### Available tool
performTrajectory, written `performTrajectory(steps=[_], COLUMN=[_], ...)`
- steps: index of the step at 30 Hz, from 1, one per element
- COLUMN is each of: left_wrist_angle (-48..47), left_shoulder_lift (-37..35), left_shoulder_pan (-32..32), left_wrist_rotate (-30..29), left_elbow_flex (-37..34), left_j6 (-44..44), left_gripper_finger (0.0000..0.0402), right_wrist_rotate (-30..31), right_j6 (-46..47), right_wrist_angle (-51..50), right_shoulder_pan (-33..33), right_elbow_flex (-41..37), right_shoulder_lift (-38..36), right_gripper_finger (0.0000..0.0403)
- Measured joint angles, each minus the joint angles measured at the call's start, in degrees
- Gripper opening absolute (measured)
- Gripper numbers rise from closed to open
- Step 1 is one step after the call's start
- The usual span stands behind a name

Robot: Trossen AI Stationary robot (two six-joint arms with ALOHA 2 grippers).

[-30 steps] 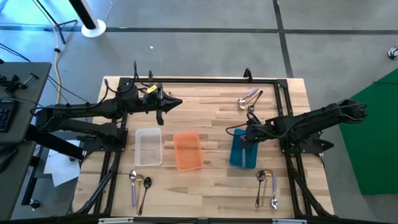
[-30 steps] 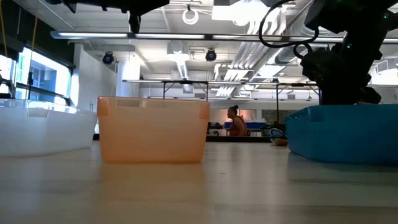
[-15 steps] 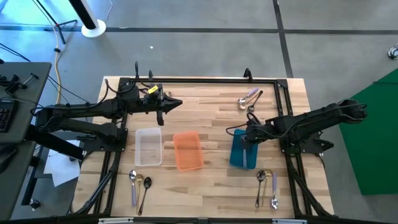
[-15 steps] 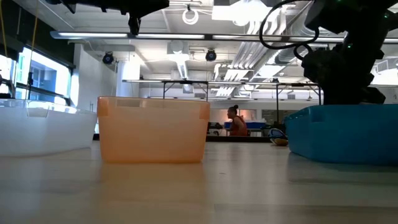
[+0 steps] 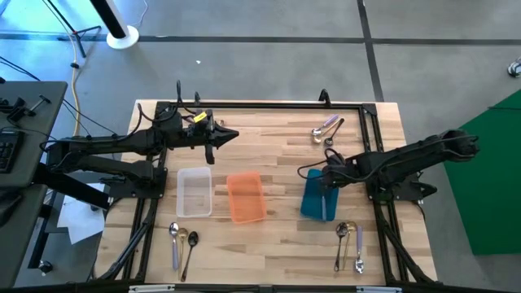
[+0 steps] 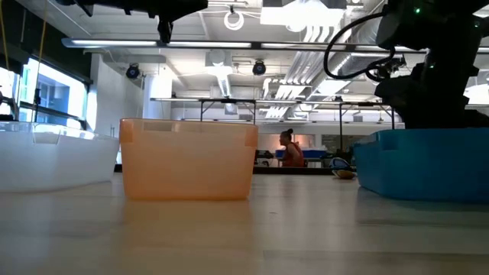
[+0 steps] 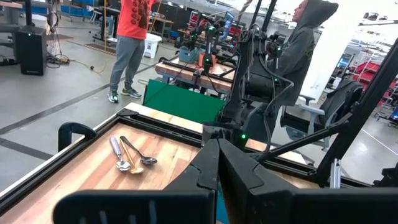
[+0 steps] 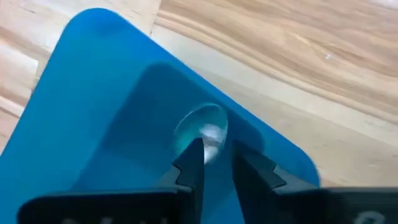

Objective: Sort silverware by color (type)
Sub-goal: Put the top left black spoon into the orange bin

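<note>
Right gripper (image 5: pixel 328 184) sits over the blue tray's (image 5: pixel 310 205) 1 o'clock corner, jaws slightly parted. A silver spoon (image 8: pixel 203 132) lies in the tray right at its fingertips, handle toward the near end, apparently just let go. Left gripper (image 5: pixel 209 146) is shut, idle near the table's 11 o'clock.

Three trays sit in a row mid-table: clear tray (image 5: pixel 194 192), orange tray (image 5: pixel 245 196), blue tray (image 5: pixel 313 198), with a narrow gap between the first two and a tray-wide gap before the blue. Right gripper (image 5: pixel 326 181) occupies blue tray's far end. Far centre is open wood; left gripper (image 5: pixel 210 149) hangs above far-left.
</note>
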Motion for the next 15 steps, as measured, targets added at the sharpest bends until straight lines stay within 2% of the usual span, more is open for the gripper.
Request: performTrajectory(steps=[8, 15], left_wrist_angle=[0.11, 0.12], left_shoulder_lift=[0.0, 0.0], left_shoulder_pan=[0.0, 0.1], left_wrist_rotate=[0.0, 0.02], left_elbow_flex=[-0.01, -0.01], left_j6=[-0.12, -0.05], left_gripper_finger=[0.0, 0.0], right_wrist_rotate=[0.58, 0.61], right_j6=[-1.57, -4.66], right_wrist_angle=[0.64, 0.39], right_shoulder_pan=[0.0, 0.02], right_elbow_flex=[0.0, 1.32], right_shoulder_lift=[-2.34, -10.5], right_gripper_finger=[0.0084, 0.0085])
